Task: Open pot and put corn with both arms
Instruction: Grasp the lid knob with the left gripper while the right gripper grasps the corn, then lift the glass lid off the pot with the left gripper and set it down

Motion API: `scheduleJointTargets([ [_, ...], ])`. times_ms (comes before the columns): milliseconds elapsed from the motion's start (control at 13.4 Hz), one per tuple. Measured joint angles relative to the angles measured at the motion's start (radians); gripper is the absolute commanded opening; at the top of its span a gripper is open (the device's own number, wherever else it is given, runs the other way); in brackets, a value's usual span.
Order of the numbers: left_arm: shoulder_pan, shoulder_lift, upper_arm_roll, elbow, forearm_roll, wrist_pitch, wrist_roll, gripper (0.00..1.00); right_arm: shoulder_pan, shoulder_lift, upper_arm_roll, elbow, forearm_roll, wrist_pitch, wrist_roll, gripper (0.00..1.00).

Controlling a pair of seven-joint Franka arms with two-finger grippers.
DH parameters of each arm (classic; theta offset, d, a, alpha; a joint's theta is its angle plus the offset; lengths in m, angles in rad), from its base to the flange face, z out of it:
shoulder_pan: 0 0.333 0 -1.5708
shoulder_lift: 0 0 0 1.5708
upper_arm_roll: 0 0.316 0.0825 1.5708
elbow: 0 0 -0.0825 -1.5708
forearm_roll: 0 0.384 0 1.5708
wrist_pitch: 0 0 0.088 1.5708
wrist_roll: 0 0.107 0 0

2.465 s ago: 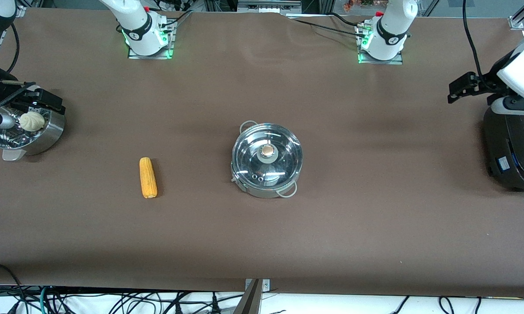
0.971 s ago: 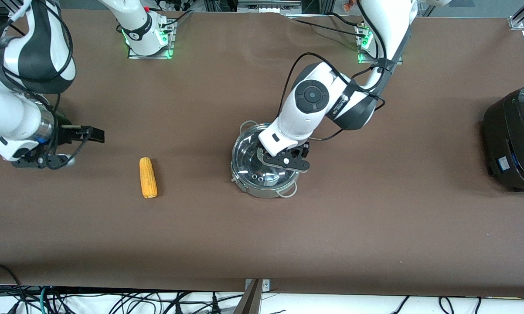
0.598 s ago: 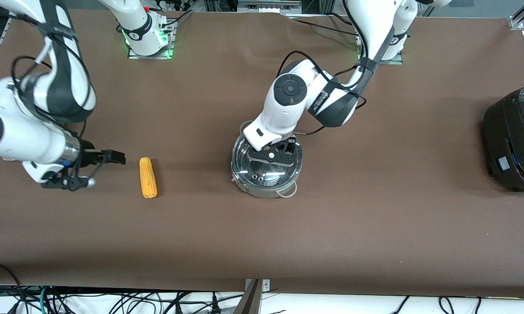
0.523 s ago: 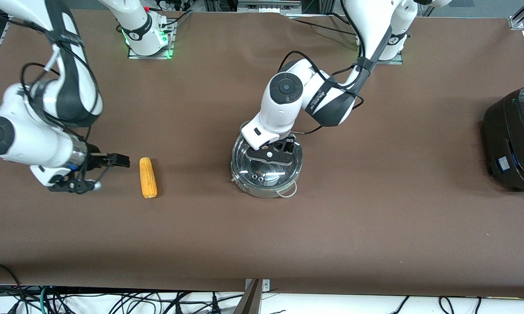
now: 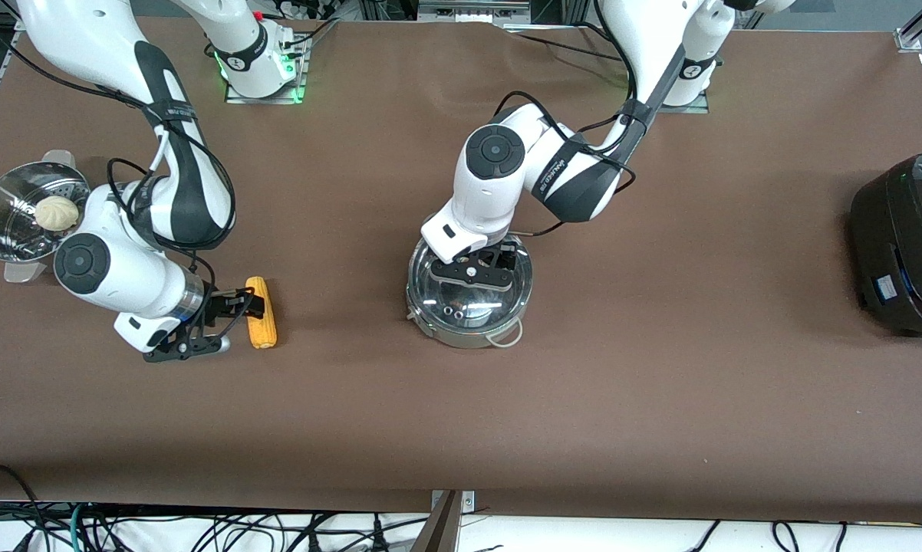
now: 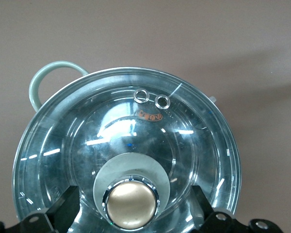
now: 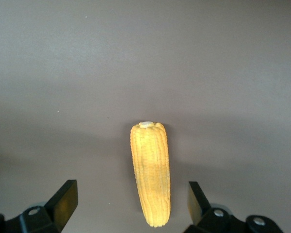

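In the middle of the table we see the shiny round steel pot (image 5: 469, 295) with its glass lid (image 6: 128, 155) on, the left gripper (image 5: 472, 274) spread around the knob (image 6: 131, 204), and the right gripper (image 7: 131, 204) spread over the yellow corn cob (image 5: 260, 313) lying toward the right arm's end, probably not touching, so nothing is lifted yet.

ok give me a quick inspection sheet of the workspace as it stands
surface: brown table, flat, no spills seen
pot: mid-table, glass lid on, knob under the left gripper
corn: lying flat toward the right arm's end
clutter: steamer bowl with bun; black cooker at the left arm's end
left gripper: open, over the lid knob
right gripper: open, at the corn
cables: tangle below the table edge
surroundings: metal frames and equipment seen
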Motion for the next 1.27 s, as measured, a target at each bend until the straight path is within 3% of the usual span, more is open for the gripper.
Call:
scheduleJointTargets([
  [299,-0.001,0.003,0.000,0.000,0.001,0.000,0.000,0.41,0.001,0.009,0.000,-0.023,0.000,0.056,-0.046,1.00],
  [523,-0.001,0.003,0.002,0.000,0.008,-0.002,0.000,0.24,0.001,0.014,0.000,-0.061,0.000,0.110,-0.087,1.00],
  [672,-0.001,0.003,0.002,0.000,0.008,-0.002,0.000,0.17,0.001,0.016,0.000,-0.116,0.000,0.191,-0.129,1.00],
  [1270,-0.002,-0.058,0.000,0.034,0.008,-0.070,0.000,0.16,0.002,0.032,0.002,-0.256,0.000,0.378,-0.167,1.00],
])
